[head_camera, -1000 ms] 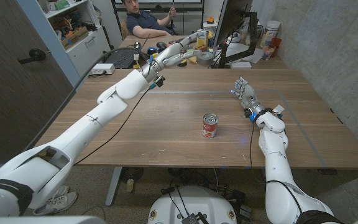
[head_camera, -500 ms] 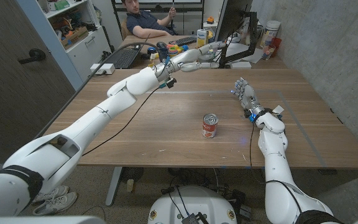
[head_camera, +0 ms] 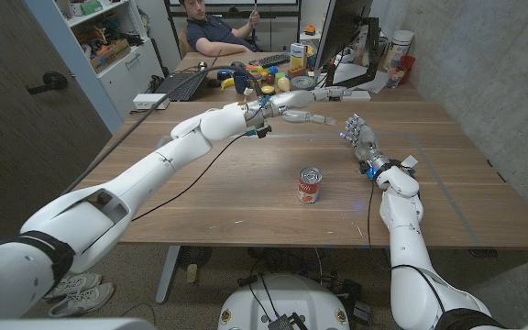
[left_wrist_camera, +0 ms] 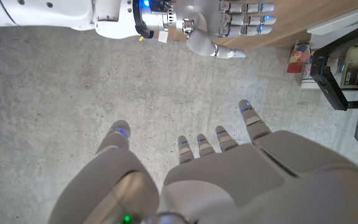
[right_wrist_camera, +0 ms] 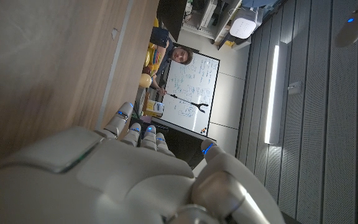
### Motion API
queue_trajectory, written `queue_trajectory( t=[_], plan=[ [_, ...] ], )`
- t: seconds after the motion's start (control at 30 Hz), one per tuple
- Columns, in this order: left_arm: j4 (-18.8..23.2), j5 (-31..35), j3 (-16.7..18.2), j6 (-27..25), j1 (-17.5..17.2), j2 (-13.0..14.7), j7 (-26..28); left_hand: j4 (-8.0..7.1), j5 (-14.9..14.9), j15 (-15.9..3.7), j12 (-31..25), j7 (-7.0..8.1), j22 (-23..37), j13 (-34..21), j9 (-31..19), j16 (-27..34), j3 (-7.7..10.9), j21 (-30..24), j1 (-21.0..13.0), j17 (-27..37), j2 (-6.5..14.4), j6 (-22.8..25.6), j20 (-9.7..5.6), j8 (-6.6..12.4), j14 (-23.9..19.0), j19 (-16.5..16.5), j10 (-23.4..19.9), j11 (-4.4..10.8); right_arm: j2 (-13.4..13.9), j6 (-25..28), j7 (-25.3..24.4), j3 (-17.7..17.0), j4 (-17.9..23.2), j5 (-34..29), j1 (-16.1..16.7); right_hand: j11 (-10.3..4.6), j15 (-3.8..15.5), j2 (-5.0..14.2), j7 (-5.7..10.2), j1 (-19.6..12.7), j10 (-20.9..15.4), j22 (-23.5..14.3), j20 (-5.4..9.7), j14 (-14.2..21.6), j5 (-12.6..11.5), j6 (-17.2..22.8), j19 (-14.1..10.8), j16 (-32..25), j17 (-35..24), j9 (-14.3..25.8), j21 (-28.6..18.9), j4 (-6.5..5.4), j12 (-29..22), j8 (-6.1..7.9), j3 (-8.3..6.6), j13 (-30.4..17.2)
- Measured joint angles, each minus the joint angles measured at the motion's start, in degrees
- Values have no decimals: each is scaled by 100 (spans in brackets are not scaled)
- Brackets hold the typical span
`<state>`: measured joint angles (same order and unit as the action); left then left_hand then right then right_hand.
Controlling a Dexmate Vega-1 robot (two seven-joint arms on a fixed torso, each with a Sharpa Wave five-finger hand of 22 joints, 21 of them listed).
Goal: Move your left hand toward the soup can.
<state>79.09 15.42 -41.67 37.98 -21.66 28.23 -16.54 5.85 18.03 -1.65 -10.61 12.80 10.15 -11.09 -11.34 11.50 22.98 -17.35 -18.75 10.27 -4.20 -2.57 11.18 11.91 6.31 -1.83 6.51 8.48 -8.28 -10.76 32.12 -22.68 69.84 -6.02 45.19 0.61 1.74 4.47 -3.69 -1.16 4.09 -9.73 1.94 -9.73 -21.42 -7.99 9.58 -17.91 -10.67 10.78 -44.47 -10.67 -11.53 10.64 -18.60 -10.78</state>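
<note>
From my station, the biggest thing in the head view is the wooden table (head_camera: 246, 197), running across the middle of the frame. My left arm (head_camera: 145, 179) stretches from the lower left corner up toward the upper centre, held above the tabletop. My right arm (head_camera: 401, 220) comes up from the lower right, its forearm low over the table at right of centre. A person in a dark top (head_camera: 211, 32) sits behind the table at the upper centre, next to a monitor (head_camera: 342, 27) and a scatter of small items at the far edge.

My left hand (head_camera: 306, 95) hangs in the air at upper centre, fingers apart and holding nothing; the left wrist view shows the same hand (left_wrist_camera: 210, 174) with fingers spread against grey wall. My right hand (head_camera: 359, 136) sits just right of centre, fingers loosely apart, nothing in it; I can't tell whether it touches the table.

The soup can (head_camera: 310, 184) stands upright slightly right of the frame's centre, below my left hand in the picture and well apart from it, lower left of my right hand.
</note>
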Motion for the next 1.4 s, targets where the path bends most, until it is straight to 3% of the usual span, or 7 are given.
queue_trajectory(
  t=[0.27, 0.53, 0.93, 1.4],
  plan=[
    [-362, 6, -350, 97, 164, -192, -237, 35, 0, -12, -26, -21, 0, 0, 0, 26, -1, 44, -54, -3, 7, 25, -24, 0, -92, -84, -7, 2, -2, -15, 10, -6, 0, 21, 9, -20, 0, 0, -1, 0, -20, 0, 0, 0, 0, 1, 0, 0, 0, 3, 0, 0, 0, 0, 0, 0],
    [-471, -9, -533, 114, 205, -263, -451, 89, 22, -17, -127, -19, 0, 0, 1, 147, -56, 56, -173, 1, -23, 268, -50, 89, -437, -322, -346, 33, -2, -37, 14, -10, -34, 32, 9, -20, 0, 0, -31, 0, -20, 0, 0, 0, 0, 32, 0, 0, 0, 3, 0, 0, 0, 0, 0, 0],
    [-450, 120, -738, -131, 276, -257, -855, 132, 44, -7, -124, -20, 1, 1, -27, 152, -92, 150, -296, 1, -7, 412, -31, 133, -481, -378, -380, 11, -1, -60, 26, -11, -105, 43, -12, -20, 0, 0, -31, 0, -20, 0, 0, 0, 0, 31, 0, 0, -15, 2, 44, 0, 0, 0, 0, 0],
    [-378, 531, -1254, -396, 595, -238, -1373, 240, 88, -29, -127, -31, 0, -26, -26, 152, -94, 233, -558, 28, -45, 484, 50, 133, -566, -523, -489, -34, -9, -75, 35, -23, -69, 55, 20, 2, 0, 0, -31, 0, -41, 0, 0, 0, 0, 31, 0, 39, -14, 2, 83, 0, 0, 0, 0, 0]
  ],
)
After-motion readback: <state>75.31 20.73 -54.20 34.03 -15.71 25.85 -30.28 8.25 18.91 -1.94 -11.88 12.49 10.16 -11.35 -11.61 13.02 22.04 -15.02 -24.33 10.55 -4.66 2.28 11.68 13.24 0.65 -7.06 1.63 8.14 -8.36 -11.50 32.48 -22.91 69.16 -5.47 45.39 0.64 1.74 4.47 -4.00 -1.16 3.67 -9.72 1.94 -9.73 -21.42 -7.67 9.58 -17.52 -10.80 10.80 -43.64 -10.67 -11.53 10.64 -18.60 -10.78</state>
